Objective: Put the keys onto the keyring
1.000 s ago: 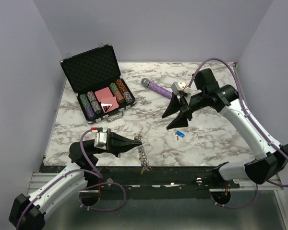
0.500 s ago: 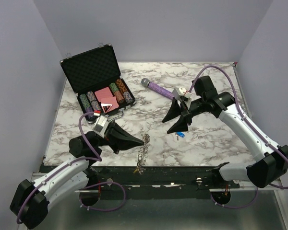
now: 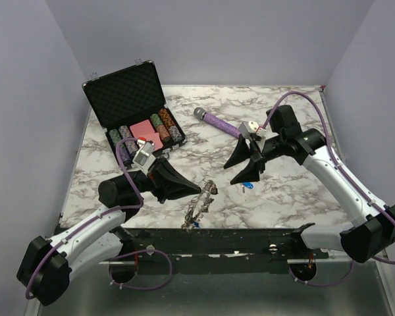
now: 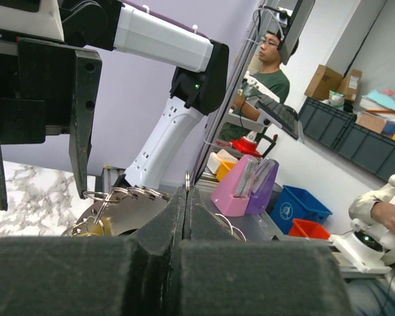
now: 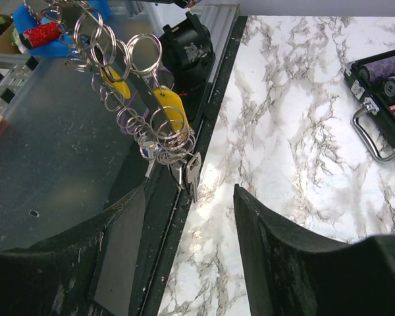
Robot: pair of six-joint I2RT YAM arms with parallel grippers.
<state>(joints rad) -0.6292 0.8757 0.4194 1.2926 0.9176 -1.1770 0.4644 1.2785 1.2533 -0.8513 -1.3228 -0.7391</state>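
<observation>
The keyring (image 3: 197, 209) is a silvery loop strung with small rings, and it hangs from my left gripper (image 3: 209, 189) over the table's near edge. That gripper (image 4: 185, 191) is shut on its thin rim, with linked rings (image 4: 125, 193) trailing off to the left. In the right wrist view the keyring (image 5: 159, 141) carries yellow-capped keys (image 5: 171, 108) and plain metal keys (image 5: 192, 172). My right gripper (image 5: 187, 189) is open, just short of those hanging keys, with nothing between its fingers. A loose blue-capped key (image 3: 247, 185) lies on the marble beside my right gripper (image 3: 230, 174).
An open black case (image 3: 135, 112) of poker chips stands at the back left. A purple microphone (image 3: 217, 120) lies behind the right gripper. The black front rail (image 3: 250, 237) runs along the table's near edge, under the hanging ring.
My left arm has lifted the keyring. The right gripper has shifted slightly and stays open.
</observation>
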